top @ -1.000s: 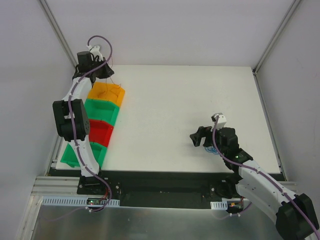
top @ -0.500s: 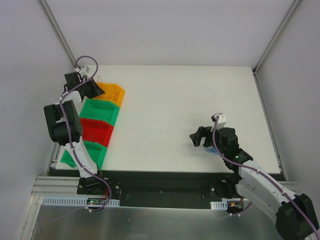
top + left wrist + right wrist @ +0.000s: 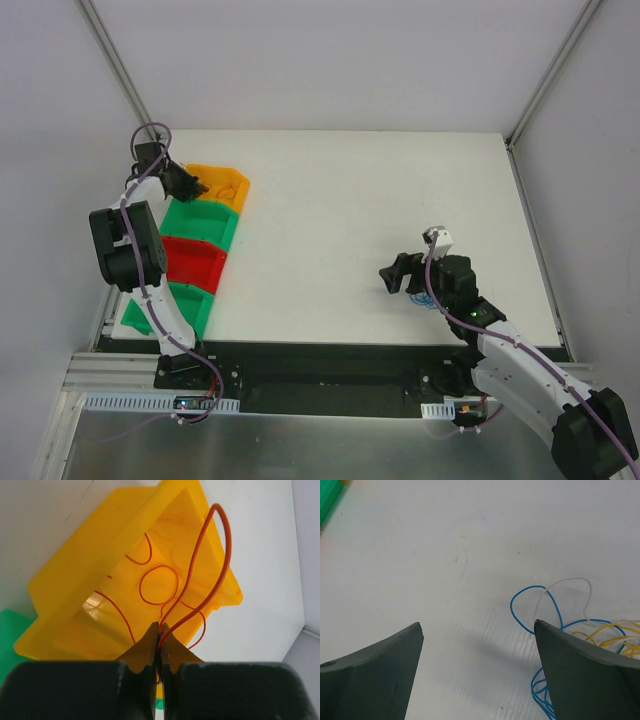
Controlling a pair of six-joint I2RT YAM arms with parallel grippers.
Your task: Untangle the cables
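Since the earlier frame the left gripper (image 3: 160,630) has shifted from the far end of the yellow plastic bin (image 3: 75,580) to its left side; the right gripper (image 3: 477,627) is unmoved. The left fingers pinch one thin red-orange wire loop (image 3: 222,555) above that bin, where more strands lie. The right fingers stand spread, with the blue, white and yellow cable bunch (image 3: 592,622) on the white table (image 3: 350,200) just beside one finger. There are four bins: one yellow, two green bins (image 3: 205,222), one red bin (image 3: 195,262).

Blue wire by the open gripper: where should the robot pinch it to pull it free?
Probably the blue wire at its bare loop poking out of the pile, with the right gripper coming straight down. The loop lies flat on the table, and no yellow wires cover it there; the white wire crosses farther up.
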